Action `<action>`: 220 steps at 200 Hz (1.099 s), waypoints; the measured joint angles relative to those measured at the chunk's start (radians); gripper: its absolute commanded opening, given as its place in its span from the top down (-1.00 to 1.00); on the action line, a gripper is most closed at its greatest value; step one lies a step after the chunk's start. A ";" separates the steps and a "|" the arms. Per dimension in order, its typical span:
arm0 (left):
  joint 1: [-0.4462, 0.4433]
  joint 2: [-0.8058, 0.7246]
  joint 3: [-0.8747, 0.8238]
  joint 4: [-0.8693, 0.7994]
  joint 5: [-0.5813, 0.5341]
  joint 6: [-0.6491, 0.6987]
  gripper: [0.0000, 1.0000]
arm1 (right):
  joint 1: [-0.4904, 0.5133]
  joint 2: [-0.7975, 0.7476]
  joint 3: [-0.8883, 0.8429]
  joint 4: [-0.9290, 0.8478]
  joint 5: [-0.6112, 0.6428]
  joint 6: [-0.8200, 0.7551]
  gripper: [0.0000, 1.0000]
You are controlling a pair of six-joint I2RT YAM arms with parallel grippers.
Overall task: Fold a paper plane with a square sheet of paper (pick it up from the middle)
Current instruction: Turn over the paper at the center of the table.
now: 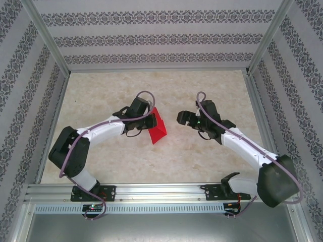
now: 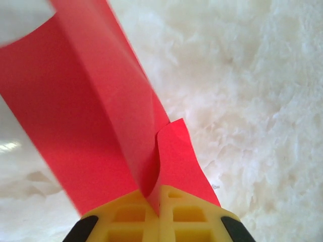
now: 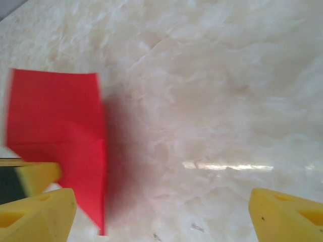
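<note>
Red sheet of paper (image 2: 96,116), creased, pinched by closed left gripper (image 2: 159,214) near table (image 1: 202,161) centre, right gripper (image 3: 161,212) spread wide, empty.

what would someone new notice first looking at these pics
The bright red paper jumps out first, creased and held up mid-table against the pale marbled table. The left fingers are shut on one edge of it, while the right fingers stand wide open a little to its right, holding nothing.
</note>
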 measured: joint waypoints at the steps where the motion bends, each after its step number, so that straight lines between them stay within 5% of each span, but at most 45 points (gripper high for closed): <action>1: -0.002 -0.003 0.008 -0.014 -0.010 0.007 0.95 | -0.003 -0.006 -0.002 -0.002 0.002 0.000 -0.81; 59: -0.090 0.032 0.330 -0.455 -0.430 0.166 0.95 | -0.099 -0.169 -0.068 -0.060 0.053 0.000 -0.96; 130: -0.251 0.460 0.649 -0.776 -0.962 0.210 0.96 | -0.194 -0.246 -0.119 -0.115 0.076 0.000 -0.96; 166: -0.278 0.609 0.708 -0.842 -1.045 0.209 0.97 | -0.203 -0.267 -0.118 -0.162 0.098 -0.002 -0.96; 220: -0.307 0.700 0.718 -0.840 -0.965 0.186 0.88 | -0.257 -0.263 -0.115 -0.203 0.154 -0.002 -0.96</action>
